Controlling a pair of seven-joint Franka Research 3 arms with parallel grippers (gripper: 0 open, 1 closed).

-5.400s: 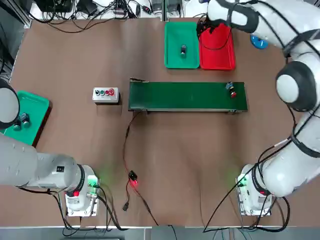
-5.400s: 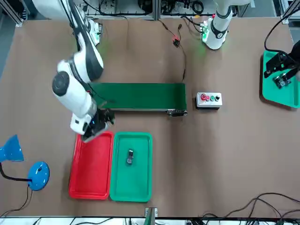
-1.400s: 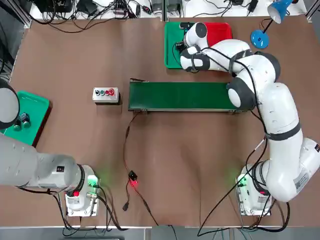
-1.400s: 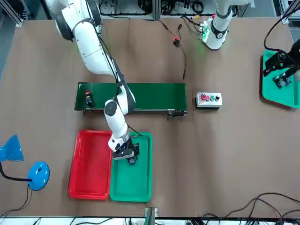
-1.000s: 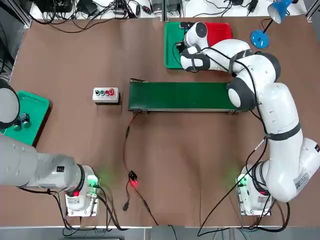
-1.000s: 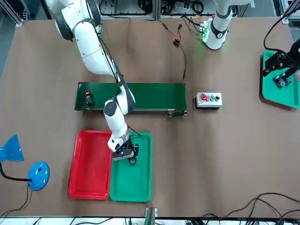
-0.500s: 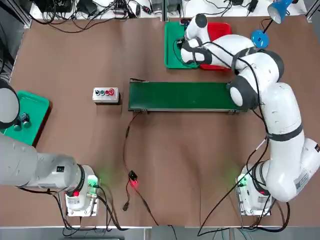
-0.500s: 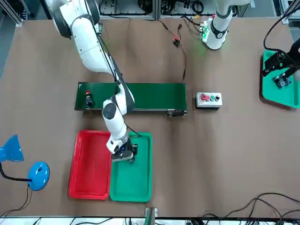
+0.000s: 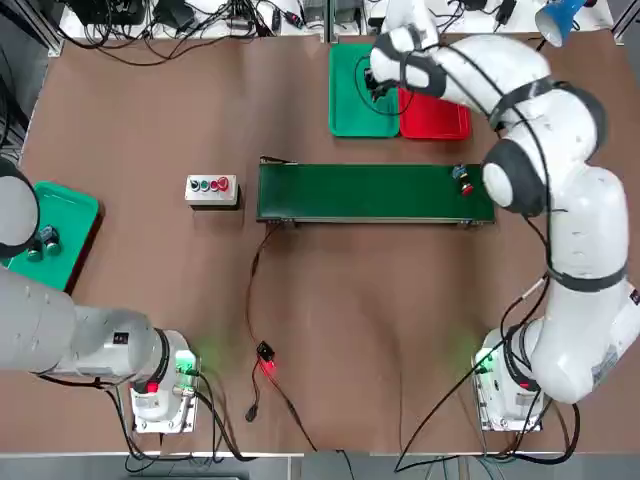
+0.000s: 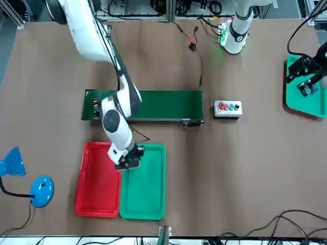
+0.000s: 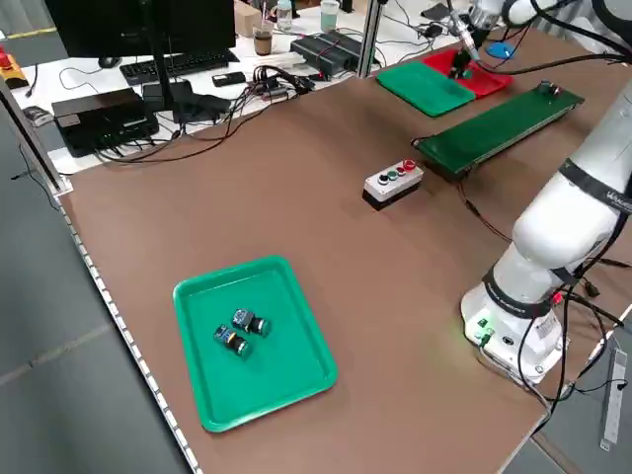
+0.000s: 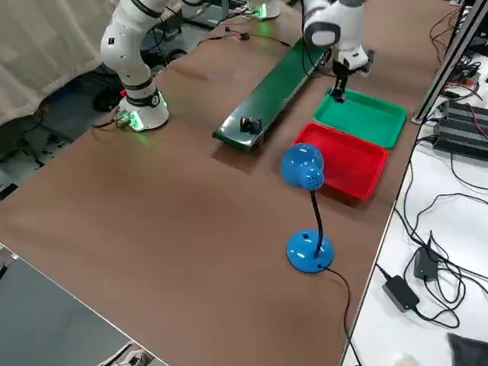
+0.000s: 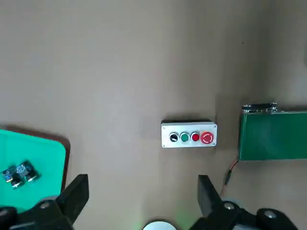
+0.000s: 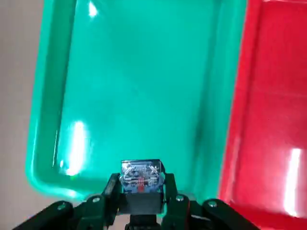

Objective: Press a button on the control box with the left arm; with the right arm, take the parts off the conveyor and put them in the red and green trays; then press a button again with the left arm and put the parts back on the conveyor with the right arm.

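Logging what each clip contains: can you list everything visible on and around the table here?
conveyor: one, green, mid-table.
control box: one, pale with black, green and red buttons, beside the conveyor's end.
far green tray: one, beyond the conveyor.
red tray: one, touching the far green tray.
side green tray: one, at the robot's left.
tray parts: two, dark, in the side green tray.
belt part: one, red-topped, at the conveyor's end.
held part: one, dark.
lamp: one, blue.
left gripper: parked, jaws open.
right gripper: above the far green tray, jaws shut on the held part.
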